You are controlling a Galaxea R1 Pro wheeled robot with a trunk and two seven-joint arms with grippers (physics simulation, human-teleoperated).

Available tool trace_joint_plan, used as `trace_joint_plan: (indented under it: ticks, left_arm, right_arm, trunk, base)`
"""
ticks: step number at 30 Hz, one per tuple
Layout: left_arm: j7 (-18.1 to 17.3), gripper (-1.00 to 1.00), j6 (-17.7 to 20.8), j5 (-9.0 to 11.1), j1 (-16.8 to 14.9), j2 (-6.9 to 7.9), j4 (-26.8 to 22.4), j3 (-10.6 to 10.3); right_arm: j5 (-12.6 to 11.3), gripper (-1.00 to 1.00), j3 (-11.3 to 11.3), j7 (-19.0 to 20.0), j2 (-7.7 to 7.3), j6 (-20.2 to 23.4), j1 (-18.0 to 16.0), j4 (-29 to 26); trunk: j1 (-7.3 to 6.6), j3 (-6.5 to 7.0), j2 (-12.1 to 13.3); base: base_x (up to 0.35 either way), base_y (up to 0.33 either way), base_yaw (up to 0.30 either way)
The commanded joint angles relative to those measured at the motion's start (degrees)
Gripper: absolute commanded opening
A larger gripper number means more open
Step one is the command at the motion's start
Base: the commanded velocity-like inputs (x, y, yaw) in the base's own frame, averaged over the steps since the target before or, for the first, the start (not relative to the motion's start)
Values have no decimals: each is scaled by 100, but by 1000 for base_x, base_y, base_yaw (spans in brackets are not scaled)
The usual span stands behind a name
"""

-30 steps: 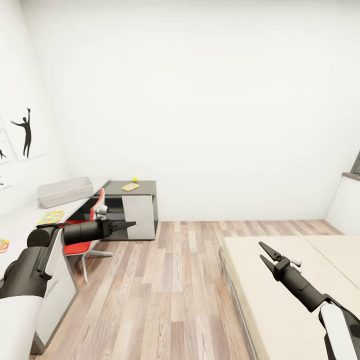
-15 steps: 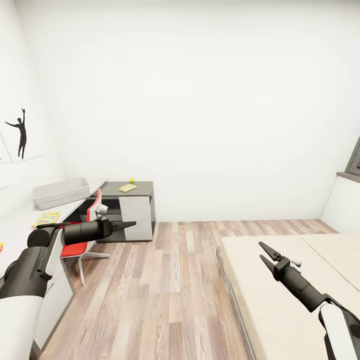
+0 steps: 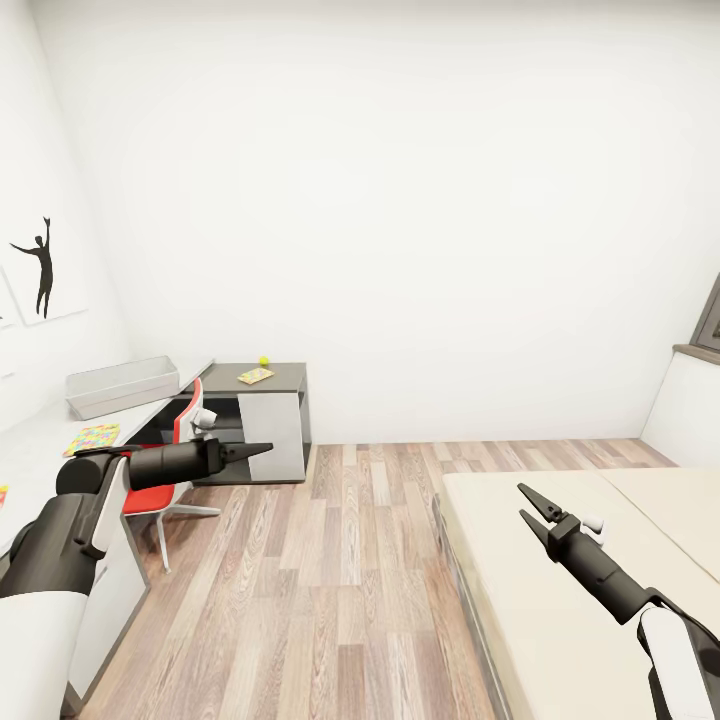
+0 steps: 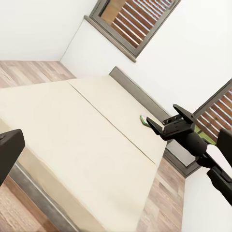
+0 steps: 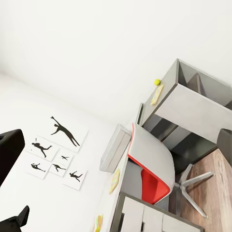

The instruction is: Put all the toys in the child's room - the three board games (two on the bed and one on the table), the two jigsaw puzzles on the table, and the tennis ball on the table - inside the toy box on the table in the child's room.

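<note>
The grey toy box [image 3: 122, 385] stands on the white table [image 3: 40, 440] by the left wall. A colourful puzzle [image 3: 92, 438] lies in front of it, and another flat toy [image 3: 5, 493] peeks in at the picture's left edge. On the dark desk [image 3: 285, 375] further back rest a yellow tennis ball [image 3: 264, 360] and a flat yellow box [image 3: 256, 376]; both also appear as the ball [image 5: 157, 82] and box [image 5: 155, 94]. My left gripper [image 3: 262, 450] is open and empty over the floor. My right gripper [image 3: 527, 505] is open over the bed [image 3: 560, 580]. A green item [image 4: 143, 121] lies far up the bed.
A red chair [image 3: 175, 450] stands between the white table and the dark desk. Wooden floor [image 3: 330, 580] runs between the table and the bed. Silhouette pictures [image 3: 40, 262] hang on the left wall. A window [image 4: 140, 24] sits above the bed's head.
The whole view shifted a little to the left, so the camera turned slightly right. Both arms hold the same pose, and no toy has moved.
</note>
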Motion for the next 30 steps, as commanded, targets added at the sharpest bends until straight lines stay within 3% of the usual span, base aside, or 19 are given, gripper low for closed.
trace_joint_plan:
  ticks: [1,30]
  left_arm:
    - [-7,100,41,15,0,0,2,2]
    - [-7,100,41,15,0,-1,2,0]
  right_arm:
    - [-13,100,-9,9,1,38,-3,2]
    - [-13,100,-9,9,1,34,-3,2]
  trunk:
    - [2,-2,-4]
    - [2,-2,-4]
  base:
    - [0,0,0]
    - [-20,0,0]
